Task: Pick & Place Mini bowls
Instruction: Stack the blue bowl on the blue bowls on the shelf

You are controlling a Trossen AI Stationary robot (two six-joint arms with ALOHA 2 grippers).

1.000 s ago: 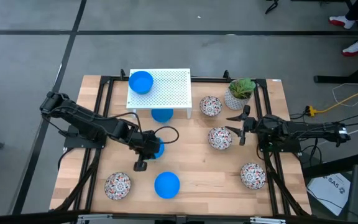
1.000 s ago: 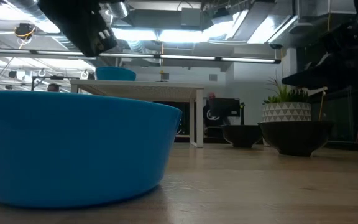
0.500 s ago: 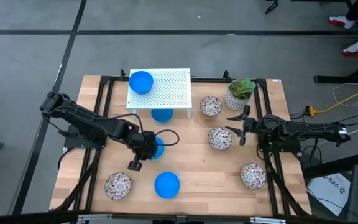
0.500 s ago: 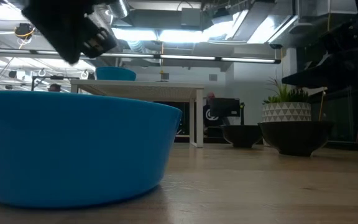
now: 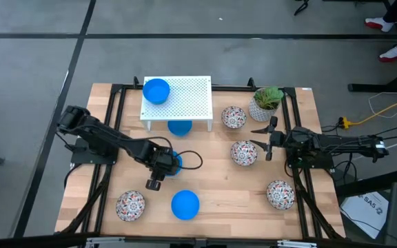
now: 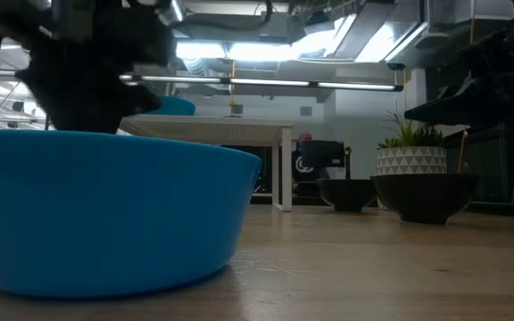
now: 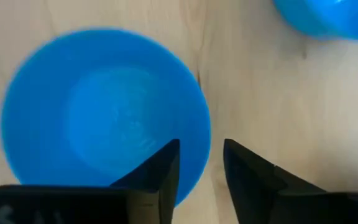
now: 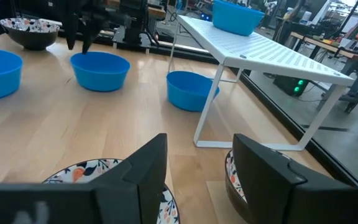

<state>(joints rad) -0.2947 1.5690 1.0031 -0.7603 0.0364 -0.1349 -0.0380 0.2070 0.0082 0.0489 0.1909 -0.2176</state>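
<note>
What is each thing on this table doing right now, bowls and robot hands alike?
Left tool: open, straddling the rim of a blue bowl.
Right tool: open, waiting beside a floral bowl.
Blue bowl on rack: upright.
Blue bowl under rack: upright.
Front blue bowl: upright, untouched.

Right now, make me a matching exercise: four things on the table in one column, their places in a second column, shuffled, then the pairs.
Things:
1. blue bowl
2. second blue bowl
3. third blue bowl
4. potted plant

Places:
A. under the white rack
B. far right part of the table, beside a floral bowl
C. on top of the white rack
D. at the left pincer, rim between its fingers

Pairs: 1-C, 2-A, 3-D, 4-B
</note>
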